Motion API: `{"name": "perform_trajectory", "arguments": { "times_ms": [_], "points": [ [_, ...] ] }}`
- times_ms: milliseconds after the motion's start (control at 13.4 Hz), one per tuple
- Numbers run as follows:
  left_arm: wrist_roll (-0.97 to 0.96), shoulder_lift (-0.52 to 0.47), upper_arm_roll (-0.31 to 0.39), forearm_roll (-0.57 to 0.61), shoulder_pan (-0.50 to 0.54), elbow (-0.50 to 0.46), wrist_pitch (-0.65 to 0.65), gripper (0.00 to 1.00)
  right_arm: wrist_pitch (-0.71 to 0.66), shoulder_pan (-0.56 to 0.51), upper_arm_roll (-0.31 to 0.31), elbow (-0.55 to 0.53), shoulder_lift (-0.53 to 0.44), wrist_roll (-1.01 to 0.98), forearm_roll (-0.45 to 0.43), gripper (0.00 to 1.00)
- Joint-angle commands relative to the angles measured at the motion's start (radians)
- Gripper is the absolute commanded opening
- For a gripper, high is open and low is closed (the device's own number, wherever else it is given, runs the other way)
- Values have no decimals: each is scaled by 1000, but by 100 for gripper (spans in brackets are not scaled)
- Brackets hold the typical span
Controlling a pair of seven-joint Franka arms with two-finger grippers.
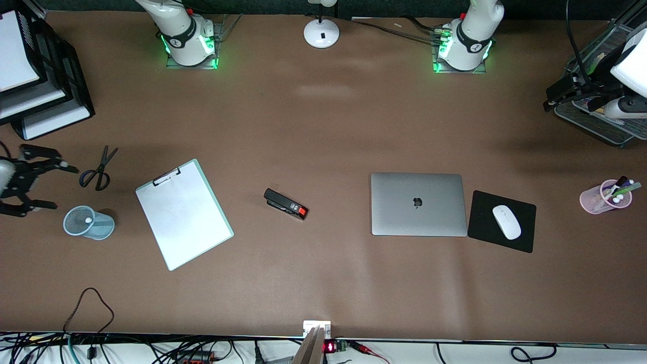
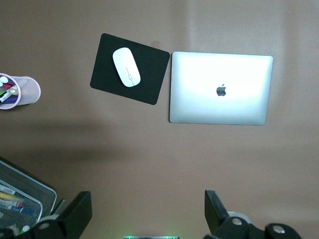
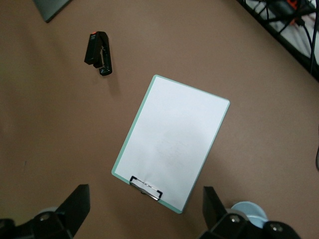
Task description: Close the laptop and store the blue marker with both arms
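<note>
The laptop [image 1: 418, 203] [image 2: 219, 89] lies shut and flat, silver lid up with the dark logo showing, beside the black mouse pad. The blue marker's body is hidden. A small white tip shows inside the pale blue mesh cup [image 1: 88, 222] [image 3: 249, 209], and I cannot tell whether it is the marker. My left gripper [image 1: 553, 98] [image 2: 147, 209] hangs open and empty over the wire tray at the left arm's end. My right gripper [image 1: 64, 187] [image 3: 147, 206] hangs open and empty at the right arm's end, between the scissors and the blue cup.
A clipboard [image 1: 184, 212] [image 3: 172, 142], a black stapler [image 1: 285, 203] [image 3: 98, 52] and scissors [image 1: 98, 172] lie toward the right arm's end. A mouse pad [image 1: 520, 235] with a white mouse [image 1: 506, 221], a pink pen cup [image 1: 596, 199] and a wire tray [image 1: 606, 126] are toward the left arm's end.
</note>
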Motion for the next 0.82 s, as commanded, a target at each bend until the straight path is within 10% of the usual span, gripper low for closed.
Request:
{"name": "perform_trajectory", "arguments": {
  "times_ms": [0, 748],
  "points": [
    [17, 2, -2, -1, 10, 5, 8, 100, -2, 62, -8, 15, 2, 185, -85, 100],
    [17, 2, -2, -3, 20, -2, 12, 100, -97, 184, -7, -95, -125, 953, -267, 100]
  ]
}}
